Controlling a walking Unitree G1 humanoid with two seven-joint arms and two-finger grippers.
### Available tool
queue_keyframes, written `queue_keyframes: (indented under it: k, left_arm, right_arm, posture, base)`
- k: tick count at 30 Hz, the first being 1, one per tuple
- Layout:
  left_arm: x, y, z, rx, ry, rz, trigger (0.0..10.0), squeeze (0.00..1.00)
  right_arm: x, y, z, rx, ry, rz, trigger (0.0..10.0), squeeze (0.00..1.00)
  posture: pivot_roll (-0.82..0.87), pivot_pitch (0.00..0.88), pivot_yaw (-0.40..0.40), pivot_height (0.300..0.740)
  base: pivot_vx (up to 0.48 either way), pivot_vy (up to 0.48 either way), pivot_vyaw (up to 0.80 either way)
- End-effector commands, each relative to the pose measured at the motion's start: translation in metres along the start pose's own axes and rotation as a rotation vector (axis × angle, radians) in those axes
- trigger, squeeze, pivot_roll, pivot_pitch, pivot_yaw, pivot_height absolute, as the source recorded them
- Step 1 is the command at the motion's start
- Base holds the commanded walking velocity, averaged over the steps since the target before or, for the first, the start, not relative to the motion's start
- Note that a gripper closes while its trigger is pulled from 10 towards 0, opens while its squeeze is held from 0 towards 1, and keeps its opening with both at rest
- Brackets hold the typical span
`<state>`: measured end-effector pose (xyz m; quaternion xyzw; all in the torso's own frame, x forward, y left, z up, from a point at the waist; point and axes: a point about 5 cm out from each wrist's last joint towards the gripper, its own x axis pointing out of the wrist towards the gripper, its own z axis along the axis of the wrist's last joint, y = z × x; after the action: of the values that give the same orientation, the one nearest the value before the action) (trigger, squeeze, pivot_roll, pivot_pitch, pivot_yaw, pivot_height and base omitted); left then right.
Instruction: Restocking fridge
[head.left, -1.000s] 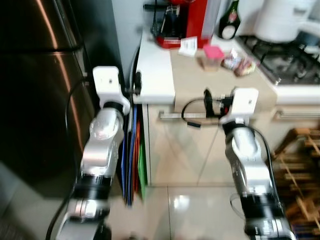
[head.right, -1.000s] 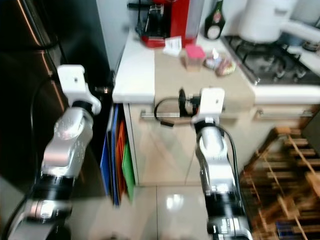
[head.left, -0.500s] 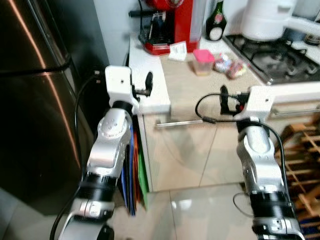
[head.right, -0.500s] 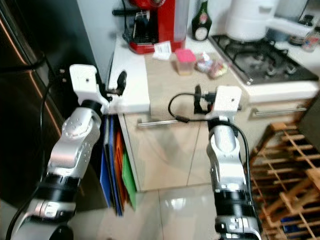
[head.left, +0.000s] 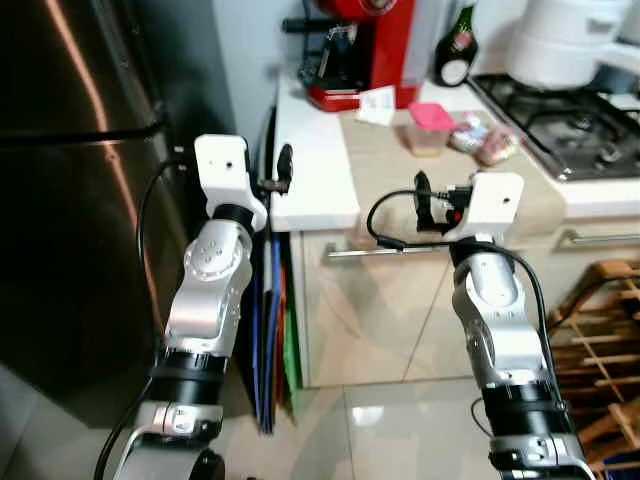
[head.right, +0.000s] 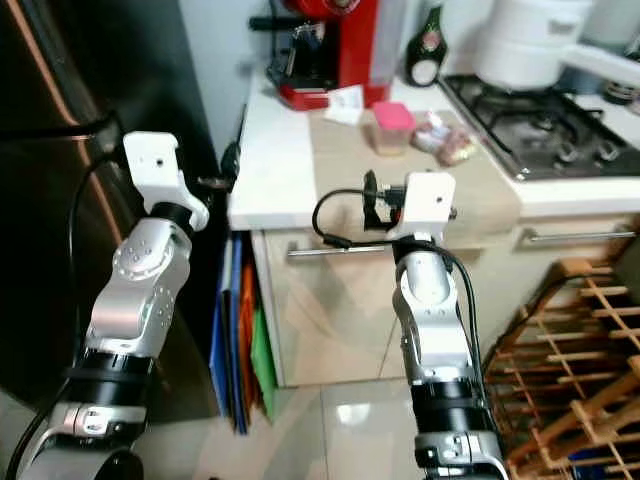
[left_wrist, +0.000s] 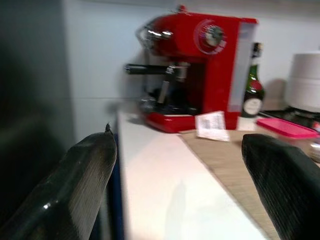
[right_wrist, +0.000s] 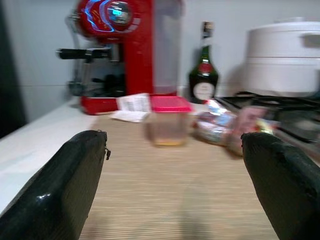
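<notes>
Left to right: at far left we see the steel fridge (head.left: 70, 200), its door closed. Beside it our left gripper (left_wrist: 180, 165) is raised at the edge of the counter (head.left: 310, 170), fingers (left_wrist: 80, 185) released and spread, holding nothing. Behind it stand the red coffee machine (head.left: 360, 50) and a dark bottle (head.left: 458, 45). Further right on the counter sits the pink-lidded container (head.left: 430, 128), with wrapped packets (head.left: 485, 140) just beside it. Our right gripper (right_wrist: 172, 165) faces these, fingers likewise released. We judge the container light, rigid and smooth-walled; taking it across the walls under the lid seems best. The packets look soft and crushable.
</notes>
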<state>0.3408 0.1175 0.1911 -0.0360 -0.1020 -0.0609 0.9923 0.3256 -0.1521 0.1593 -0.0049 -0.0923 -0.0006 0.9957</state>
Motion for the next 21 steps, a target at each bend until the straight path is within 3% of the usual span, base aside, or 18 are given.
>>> queue_keyframes:
  k: [1, 11, 14, 21]
  left_arm:
    - [0.003, 0.0, 0.002, 0.024, 0.004, 0.011, 10.0, 0.0]
    - [0.001, -0.006, 0.006, 0.006, -0.029, -0.022, 10.0, 0.0]
    - [-0.001, -0.012, 0.008, -0.043, -0.051, -0.081, 10.0, 0.0]
    - [0.0, -0.011, 0.005, -0.023, -0.023, -0.07, 10.0, 0.0]
  right_arm:
    - [0.0, -0.001, 0.004, 0.0, -0.022, -0.006, 10.0, 0.0]
    - [0.0, -0.003, 0.006, -0.01, -0.026, -0.006, 10.0, 0.0]
    - [0.001, -0.005, 0.007, -0.015, -0.028, -0.01, 10.0, 0.0]
    - [0.001, -0.004, 0.007, -0.017, -0.027, -0.008, 10.0, 0.0]
  posture:
    - [-0.05, 0.0, 0.047, 0.74]
    - [-0.05, 0.0, 0.044, 0.74]
    - [-0.05, 0.0, 0.044, 0.74]
    - [-0.06, 0.0, 0.043, 0.74]
  base:
    - [0.0, 0.0, 0.0]
    - [0.0, 0.0, 0.0]
    - [0.0, 0.0, 0.0]
    - [0.453, 0.0, 0.0]
